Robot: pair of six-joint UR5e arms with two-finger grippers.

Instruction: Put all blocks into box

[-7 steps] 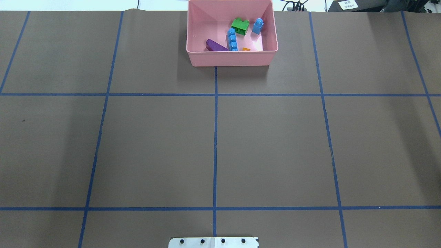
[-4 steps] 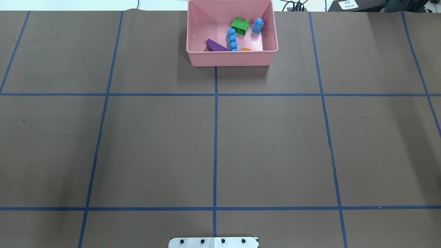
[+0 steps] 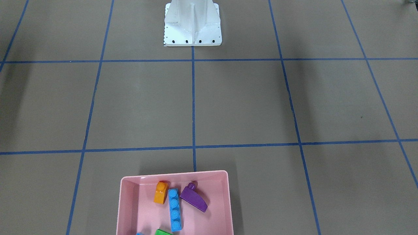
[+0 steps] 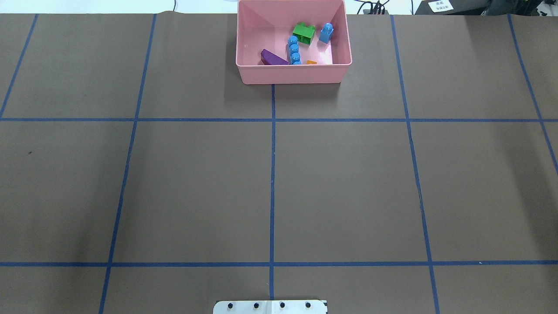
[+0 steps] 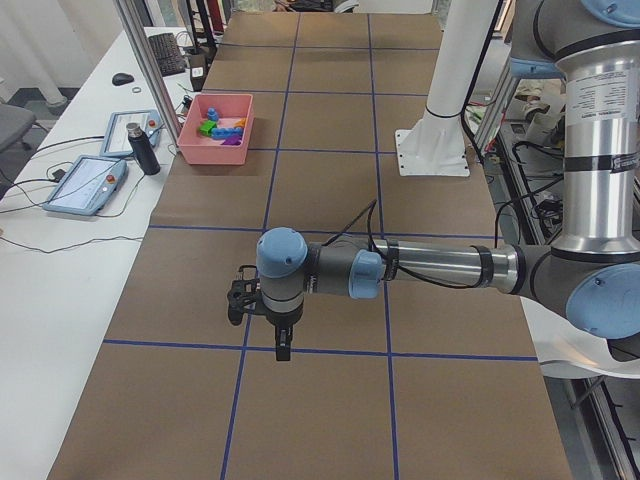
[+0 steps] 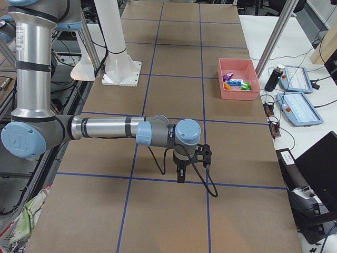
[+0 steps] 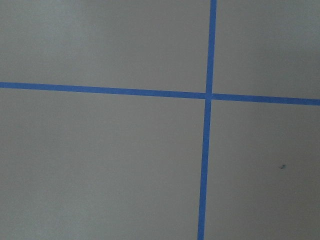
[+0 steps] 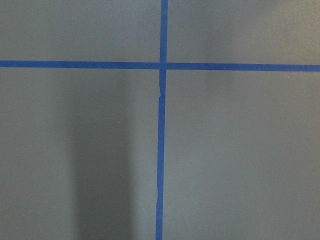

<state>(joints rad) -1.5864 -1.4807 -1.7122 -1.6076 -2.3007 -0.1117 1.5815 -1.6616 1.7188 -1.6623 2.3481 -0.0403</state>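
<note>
1. Table (image 4: 196, 183): a flat surface under a brown cover, divided into squares by blue tape lines (image 4: 272, 174).

2. Left arm (image 5: 430, 268), silver and blue: it reaches out high over the table, well apart from the box. The left gripper (image 5: 283, 350) points down above a tape line. It shows in the left side view only, so whether its fingers are spread or pressed together cannot be told.

3. Right arm (image 6: 105, 127): same posture on the opposite side. The right gripper (image 6: 180, 178) points down. Its finger state likewise cannot be told.

4. White metal pedestal base (image 3: 192, 26): stands on the centre line at the robot's edge.

5. Pink rectangular plastic box (image 4: 292, 74): sits at the far edge of the table, across the centre line.

6. All five bricks lie inside the box:
- long blue four-stud bar (image 4: 294, 50), near the middle;
- purple sloped wedge (image 4: 272, 58), just beside the bar;
- green brick (image 4: 304, 33), at the bar's far end;
- orange sloped brick (image 3: 160, 192), by the wall nearest the robot, beside the bar;
- blue one-stud cube (image 4: 326, 34), near the green brick.
</note>
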